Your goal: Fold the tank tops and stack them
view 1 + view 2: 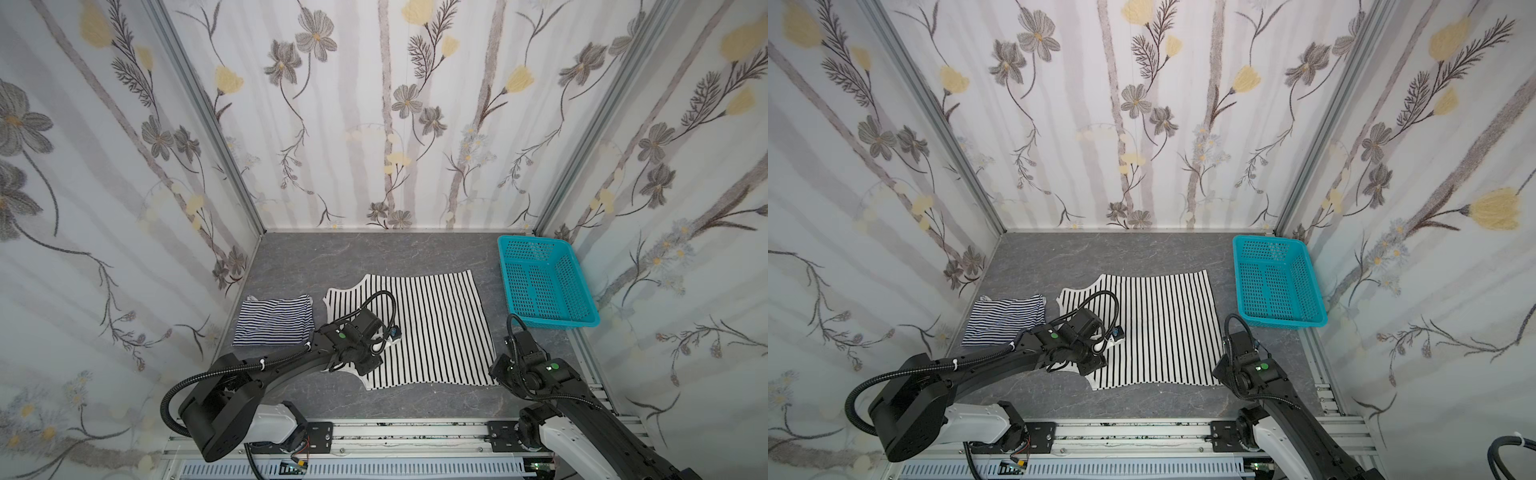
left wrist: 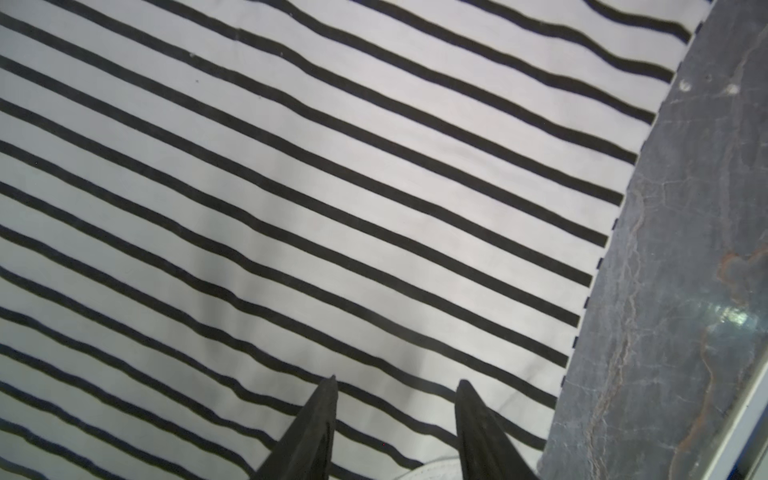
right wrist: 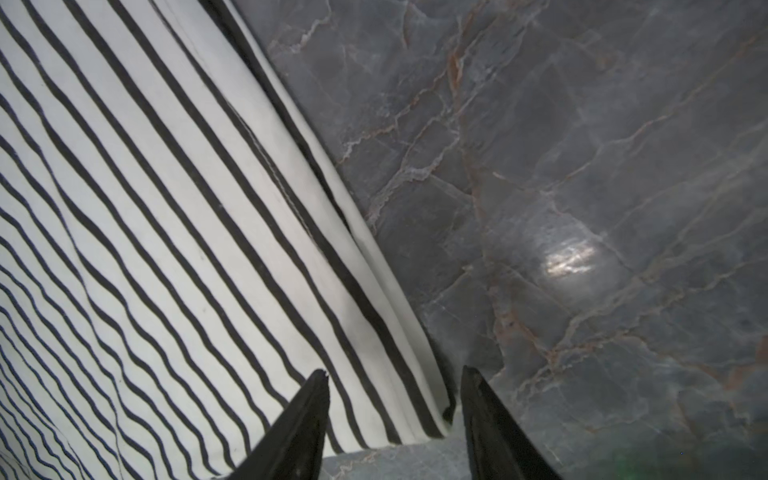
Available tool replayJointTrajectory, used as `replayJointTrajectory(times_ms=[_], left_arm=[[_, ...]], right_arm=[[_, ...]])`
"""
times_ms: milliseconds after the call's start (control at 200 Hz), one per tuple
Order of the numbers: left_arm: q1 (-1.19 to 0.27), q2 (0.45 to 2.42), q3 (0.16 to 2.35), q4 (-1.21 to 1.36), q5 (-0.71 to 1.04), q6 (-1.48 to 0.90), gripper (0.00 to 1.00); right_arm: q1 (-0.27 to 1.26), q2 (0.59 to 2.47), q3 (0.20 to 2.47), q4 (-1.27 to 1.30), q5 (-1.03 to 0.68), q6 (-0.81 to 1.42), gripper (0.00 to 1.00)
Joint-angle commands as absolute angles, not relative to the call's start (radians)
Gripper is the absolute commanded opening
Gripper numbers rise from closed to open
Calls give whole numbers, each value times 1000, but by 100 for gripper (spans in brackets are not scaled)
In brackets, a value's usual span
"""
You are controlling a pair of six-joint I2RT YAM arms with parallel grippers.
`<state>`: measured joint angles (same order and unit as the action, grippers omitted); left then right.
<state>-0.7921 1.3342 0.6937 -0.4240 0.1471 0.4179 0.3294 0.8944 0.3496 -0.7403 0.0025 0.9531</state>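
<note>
The white tank top with wide-spaced black stripes [image 1: 436, 324] [image 1: 1167, 324] lies flat in the middle of the grey table. The folded navy-and-white fine-striped tank top [image 1: 272, 320] [image 1: 1005, 320] rests to its left. My left gripper [image 1: 390, 337] [image 1: 1115, 334] hovers over the white top's left part; in the left wrist view it [image 2: 397, 384] is open, with only striped cloth [image 2: 332, 187] below. My right gripper [image 1: 498, 369] [image 1: 1219, 370] is at the white top's near right corner. In the right wrist view it [image 3: 392, 374] is open, astride that corner's hem [image 3: 415, 374].
A turquoise perforated basket [image 1: 544, 282] [image 1: 1277, 282] stands at the back right, beyond the white top. Floral cloth walls [image 1: 124, 208] close in the left, back and right. A metal rail [image 1: 415, 432] runs along the table's front edge.
</note>
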Motion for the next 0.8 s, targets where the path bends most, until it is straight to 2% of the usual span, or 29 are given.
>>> replayJointTrajectory(times_ms=[0, 205, 375, 794], left_arm=[[-798, 1339, 708, -432, 144, 401, 48], [-798, 1333, 713, -433, 148, 397, 48], [-798, 1330, 715, -437, 137, 399, 48], [-798, 1339, 716, -436, 124, 412, 49]], right_arm=[[330, 890, 330, -735, -24, 982, 53], [330, 873, 310, -726, -47, 994, 50], [341, 867, 309, -734, -69, 1004, 41], [403, 817, 337, -810, -49, 1057, 42]])
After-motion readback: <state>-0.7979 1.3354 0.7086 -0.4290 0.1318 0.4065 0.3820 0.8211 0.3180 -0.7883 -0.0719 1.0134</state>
